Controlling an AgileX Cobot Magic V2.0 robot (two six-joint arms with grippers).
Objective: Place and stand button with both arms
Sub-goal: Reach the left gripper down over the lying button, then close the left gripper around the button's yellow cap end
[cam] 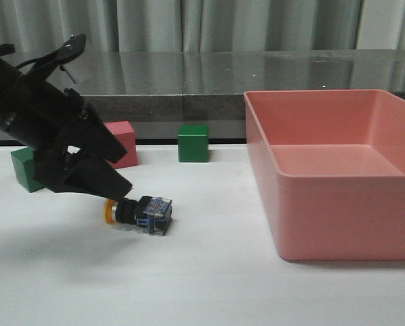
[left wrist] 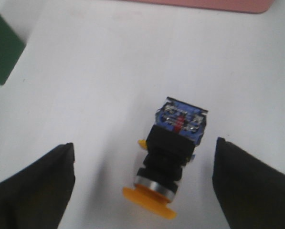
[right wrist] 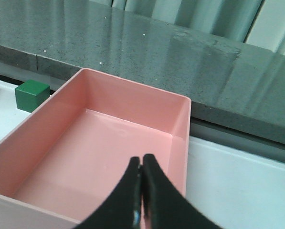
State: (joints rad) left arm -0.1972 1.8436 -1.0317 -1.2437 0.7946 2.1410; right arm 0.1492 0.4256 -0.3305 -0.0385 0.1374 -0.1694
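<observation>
The left gripper [cam: 110,193] was spread wide, its two black fingers [left wrist: 35,188] standing either side of the button [left wrist: 173,157] without touching it. The button lay on its side on the white table [cam: 209,278], not upright. It showed a yellow mushroom cap, a silver ring behind it, a black cylindrical body and a blue-clear square base with small metal terminals. In the front view the cap pointed toward the gripper and sat just under the fingertips; the base pointed toward the pink bin [cam: 334,173]. The button lay well apart from the bin, on its left, nearer the camera than the green cube [cam: 193,142] and pink cube [cam: 123,144]. The right gripper [right wrist: 141,191] hung over the bin's interior, fingers pressed together, holding nothing.
</observation>
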